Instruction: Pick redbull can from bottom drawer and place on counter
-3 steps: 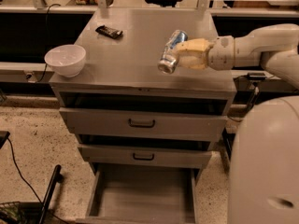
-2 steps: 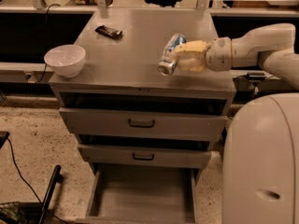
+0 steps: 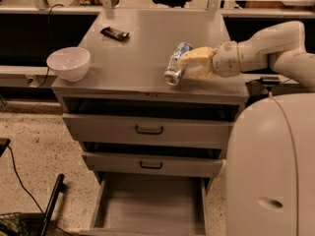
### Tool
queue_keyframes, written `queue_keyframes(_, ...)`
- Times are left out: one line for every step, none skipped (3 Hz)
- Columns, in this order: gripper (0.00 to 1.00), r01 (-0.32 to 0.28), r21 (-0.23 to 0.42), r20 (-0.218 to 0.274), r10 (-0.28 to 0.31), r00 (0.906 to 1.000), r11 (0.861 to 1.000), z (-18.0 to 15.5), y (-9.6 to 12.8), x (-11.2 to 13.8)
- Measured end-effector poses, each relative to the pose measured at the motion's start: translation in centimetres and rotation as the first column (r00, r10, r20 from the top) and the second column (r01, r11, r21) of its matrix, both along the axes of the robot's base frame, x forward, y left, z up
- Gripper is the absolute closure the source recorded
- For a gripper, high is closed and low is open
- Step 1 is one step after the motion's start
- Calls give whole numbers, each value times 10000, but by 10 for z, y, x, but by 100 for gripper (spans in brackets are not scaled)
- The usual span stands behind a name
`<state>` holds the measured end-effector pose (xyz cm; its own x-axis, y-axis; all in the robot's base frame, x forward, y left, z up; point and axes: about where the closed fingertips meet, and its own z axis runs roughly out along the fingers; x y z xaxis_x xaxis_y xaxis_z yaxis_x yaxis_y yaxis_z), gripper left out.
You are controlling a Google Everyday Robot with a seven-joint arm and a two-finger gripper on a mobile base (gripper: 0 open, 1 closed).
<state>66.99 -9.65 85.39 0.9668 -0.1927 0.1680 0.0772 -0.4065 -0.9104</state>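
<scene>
Reaching in from the right of the frame, the gripper [image 3: 191,64] is opening on the tilted redbull can [image 3: 176,64], which is low over the counter [image 3: 147,48] at centre right, apparently for setting down, away from the bowl [image 3: 69,63] and snack bar [image 3: 114,33], while the bottom drawer [image 3: 147,213] is seen open below.

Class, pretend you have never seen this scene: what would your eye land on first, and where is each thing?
First, the pale arm reaching in from the right, its claw opening on the tilted redbull can over the right front of the counter. Next, the bottom drawer, pulled wide open at the very bottom. Last, a white bowl at the counter's left front corner.
</scene>
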Motion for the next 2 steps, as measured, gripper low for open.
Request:
queue_keyframes(59, 271, -450, -228, -282, 9993, 9986, -5, 0, 2)
queue_keyframes(36, 216, -431, -240, -227, 9995, 9988, -6, 3, 2)
